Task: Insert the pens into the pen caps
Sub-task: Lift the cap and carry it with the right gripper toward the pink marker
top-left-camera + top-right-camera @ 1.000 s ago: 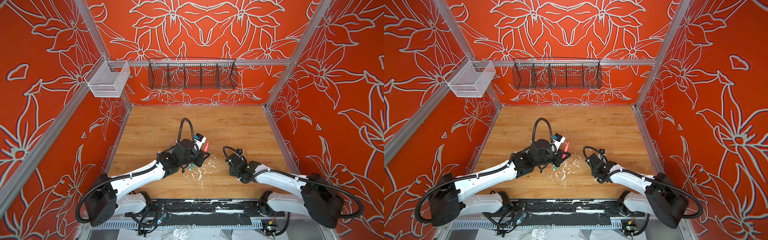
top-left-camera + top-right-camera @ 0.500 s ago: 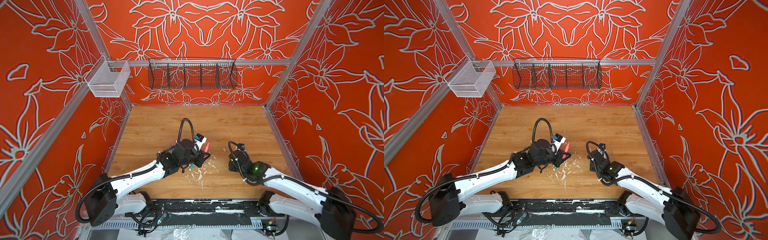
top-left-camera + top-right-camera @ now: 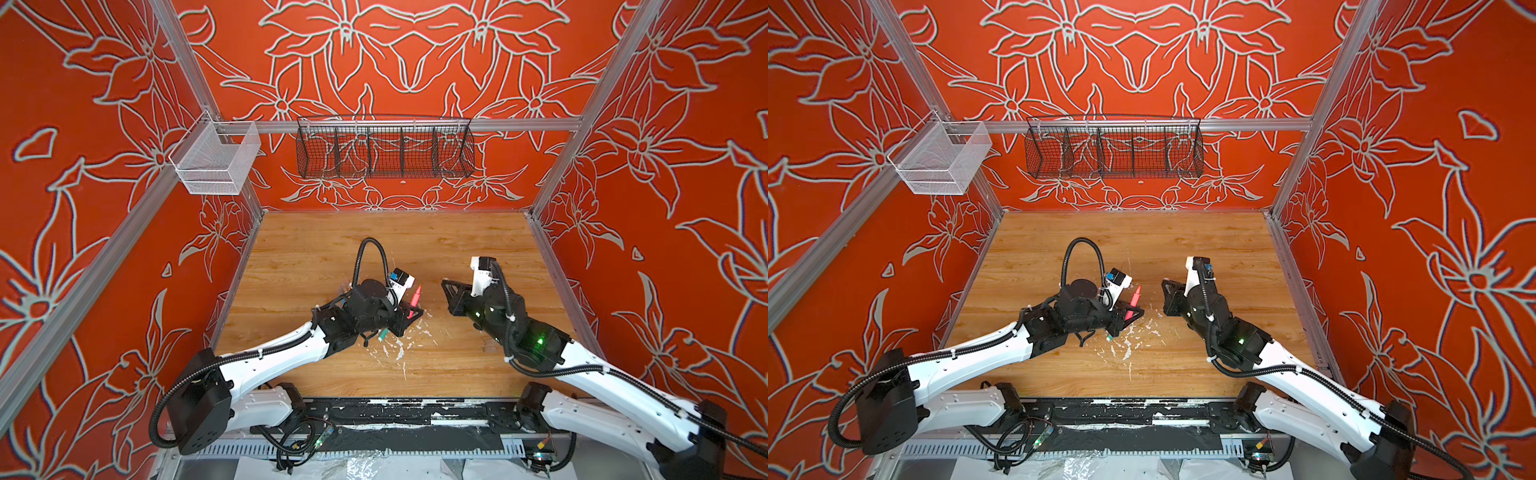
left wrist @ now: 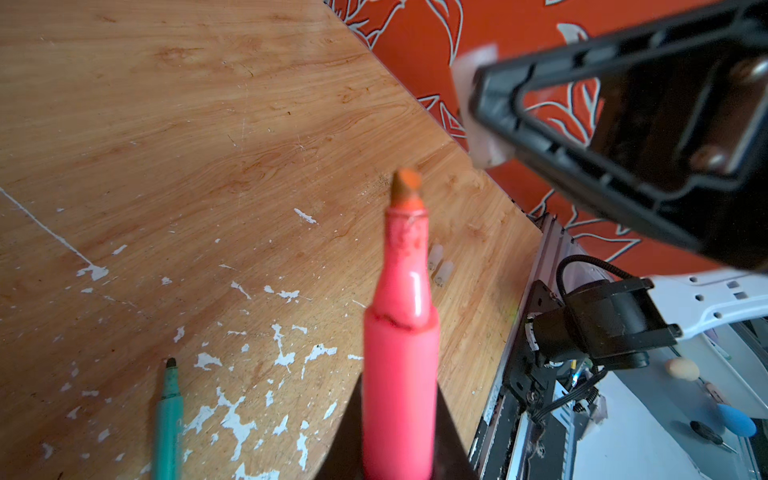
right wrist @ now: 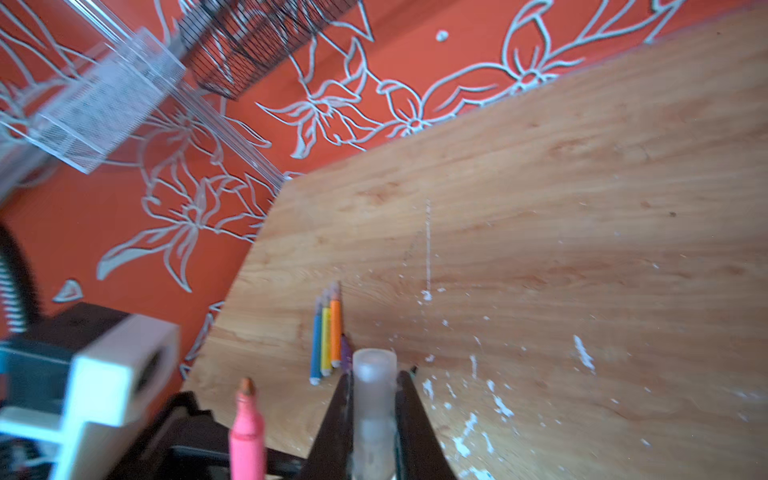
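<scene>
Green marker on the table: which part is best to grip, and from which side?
Probably the wide body of the green marker, behind the narrow neck, from above with jaws across it. It lies flat on the wooden table, so only its long sides are free, and the uncapped tip is left clear.

In both top views the left arm [image 3: 274,359] reaches from the lower left toward the centre, the left gripper [image 3: 409,311] closed on a pen [image 3: 416,296] whose tip points up-frame. The right arm [image 3: 623,390] reaches in from the lower right. The right gripper [image 3: 445,286], pinching a cap [image 5: 374,374], points left toward the pen, a gap between them.
</scene>
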